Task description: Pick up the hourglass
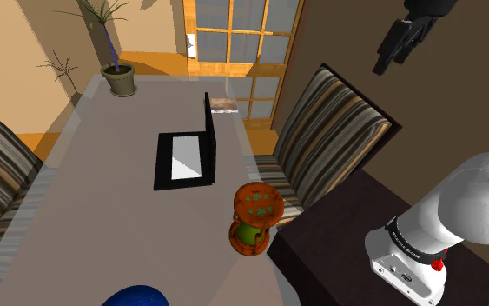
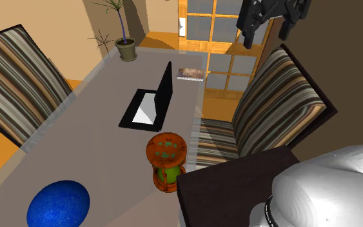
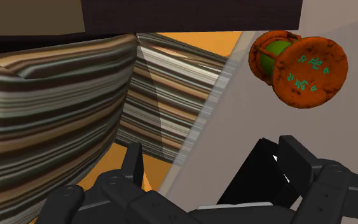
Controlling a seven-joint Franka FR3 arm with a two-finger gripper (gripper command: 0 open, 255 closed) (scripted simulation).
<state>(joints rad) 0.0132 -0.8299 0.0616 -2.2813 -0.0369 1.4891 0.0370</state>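
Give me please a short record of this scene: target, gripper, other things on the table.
target: hourglass, upright, near the edge of the table
gripper: gripper open, raised high, apart from the hourglass
also on table: open black laptop, potted plant, blue round object
held: nothing

I log a grey table (image 1: 103, 174) carrying an open black laptop (image 1: 186, 156), with a small flat item (image 1: 225, 105) just beyond it. A potted plant (image 1: 119, 80) stands at the far corner and a blue rounded object (image 2: 58, 203) at the near edge. Striped chairs (image 1: 329, 139) flank both long sides.
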